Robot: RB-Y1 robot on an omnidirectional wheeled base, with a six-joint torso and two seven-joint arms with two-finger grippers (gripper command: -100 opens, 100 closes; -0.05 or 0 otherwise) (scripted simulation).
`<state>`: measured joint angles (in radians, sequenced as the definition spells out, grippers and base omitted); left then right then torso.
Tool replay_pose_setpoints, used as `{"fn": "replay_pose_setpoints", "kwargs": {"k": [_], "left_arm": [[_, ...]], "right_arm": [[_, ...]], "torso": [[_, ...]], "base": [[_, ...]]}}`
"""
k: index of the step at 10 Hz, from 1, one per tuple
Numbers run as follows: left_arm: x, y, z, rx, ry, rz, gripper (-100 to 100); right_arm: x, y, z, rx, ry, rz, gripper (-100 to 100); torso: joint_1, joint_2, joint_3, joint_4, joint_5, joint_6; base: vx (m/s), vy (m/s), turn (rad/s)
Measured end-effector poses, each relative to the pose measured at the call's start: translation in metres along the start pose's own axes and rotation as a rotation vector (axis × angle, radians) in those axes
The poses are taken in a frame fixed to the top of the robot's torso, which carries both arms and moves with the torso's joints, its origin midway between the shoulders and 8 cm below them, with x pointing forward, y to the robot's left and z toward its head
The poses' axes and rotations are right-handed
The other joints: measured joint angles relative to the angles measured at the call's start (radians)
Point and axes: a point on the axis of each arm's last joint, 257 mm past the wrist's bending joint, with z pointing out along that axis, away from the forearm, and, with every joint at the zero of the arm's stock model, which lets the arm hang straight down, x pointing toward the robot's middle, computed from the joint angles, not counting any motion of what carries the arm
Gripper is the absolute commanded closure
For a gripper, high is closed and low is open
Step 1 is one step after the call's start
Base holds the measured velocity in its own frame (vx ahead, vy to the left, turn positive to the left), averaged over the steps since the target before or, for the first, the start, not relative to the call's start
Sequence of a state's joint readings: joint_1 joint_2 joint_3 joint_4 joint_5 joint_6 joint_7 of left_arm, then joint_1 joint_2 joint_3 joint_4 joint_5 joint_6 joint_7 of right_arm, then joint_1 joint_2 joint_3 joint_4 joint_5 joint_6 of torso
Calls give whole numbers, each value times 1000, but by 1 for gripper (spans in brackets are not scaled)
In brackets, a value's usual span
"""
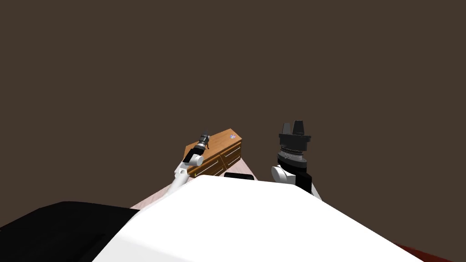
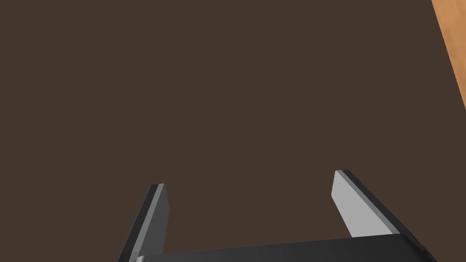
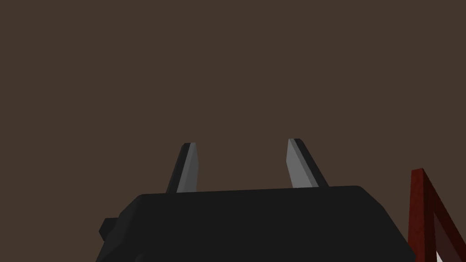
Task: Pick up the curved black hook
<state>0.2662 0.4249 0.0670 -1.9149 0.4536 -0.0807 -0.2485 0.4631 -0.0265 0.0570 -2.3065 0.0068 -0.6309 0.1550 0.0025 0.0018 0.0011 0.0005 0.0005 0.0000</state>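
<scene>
The hook (image 1: 208, 145) is, as best I can tell, the thin dark sliver just beside my left claw (image 1: 205, 135), over the top of the wooden chest of drawers (image 1: 218, 157) (too small to be sure). The left arm reaches forward over that chest, its fingers (image 2: 359, 204) spread wide with nothing between them. My right claw (image 1: 292, 125) is raised upright, well apart from the chest, also parted and empty. A small pale thing (image 1: 232, 136) sits at the chest's far corner. A flat dark brown surface (image 1: 227, 59) lies behind everything, with a black area (image 1: 54, 227) low on my left.
</scene>
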Motion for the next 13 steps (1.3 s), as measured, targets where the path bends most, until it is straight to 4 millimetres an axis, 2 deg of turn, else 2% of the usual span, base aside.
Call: {"fn": "replay_pose_setpoints", "kwargs": {"k": [3,8,13], "left_arm": [[-18,38,7,-121,26,63,-100],[-42,87,14,-292,63,136,-100],[-75,131,6,-469,97,202,-100]], "right_arm": [[0,0,0,0,0,0,0],[0,0,0,0,0,0,0],[0,0,0,0,0,0,0]], "torso": [[1,0,0,0,0,0],[1,0,0,0,0,-1],[2,0,0,0,0,-1]], "base": [[-30,30,-142],[-31,31,-180],[-31,38,-155]]}}
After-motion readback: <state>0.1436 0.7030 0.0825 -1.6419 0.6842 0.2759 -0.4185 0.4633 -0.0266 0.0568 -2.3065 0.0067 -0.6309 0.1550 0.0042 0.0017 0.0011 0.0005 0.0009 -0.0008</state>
